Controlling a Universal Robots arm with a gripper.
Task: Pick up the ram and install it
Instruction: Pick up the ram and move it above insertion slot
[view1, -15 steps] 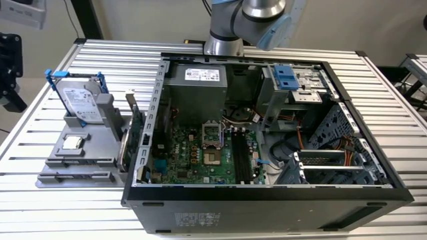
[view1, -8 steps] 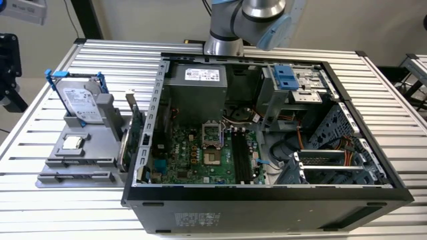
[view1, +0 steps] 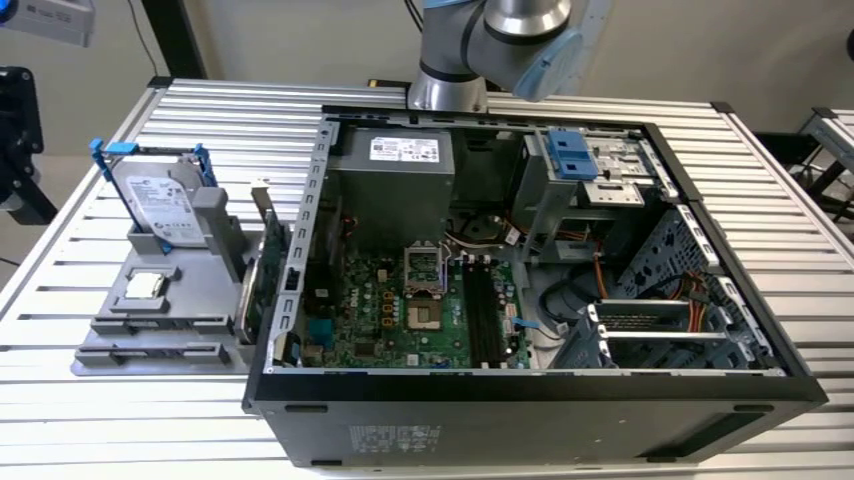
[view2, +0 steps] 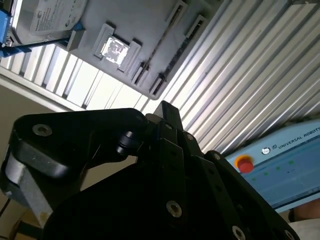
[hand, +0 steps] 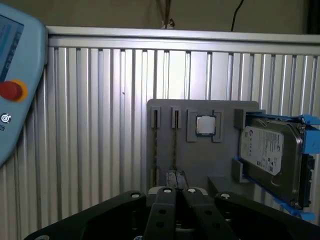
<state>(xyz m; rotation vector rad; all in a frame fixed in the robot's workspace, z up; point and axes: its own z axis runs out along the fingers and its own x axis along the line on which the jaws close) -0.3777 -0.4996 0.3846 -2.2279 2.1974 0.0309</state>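
Pincer (hand: 175, 176): clenched, empty.
Ram (hand: 174, 145): on edge in the grey holder (hand: 200, 160), ahead of the pincer, apart.
Handling: likely light, stiff, fragile; grip mid-length, off the contacts.

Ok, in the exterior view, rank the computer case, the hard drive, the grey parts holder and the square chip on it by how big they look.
1. computer case, by far the largest
2. grey parts holder
3. hard drive, standing in the holder
4. square chip, clearly the smallest

Arm (view1: 497, 45) holds gripper (hand: 175, 182) high, pointing downward.
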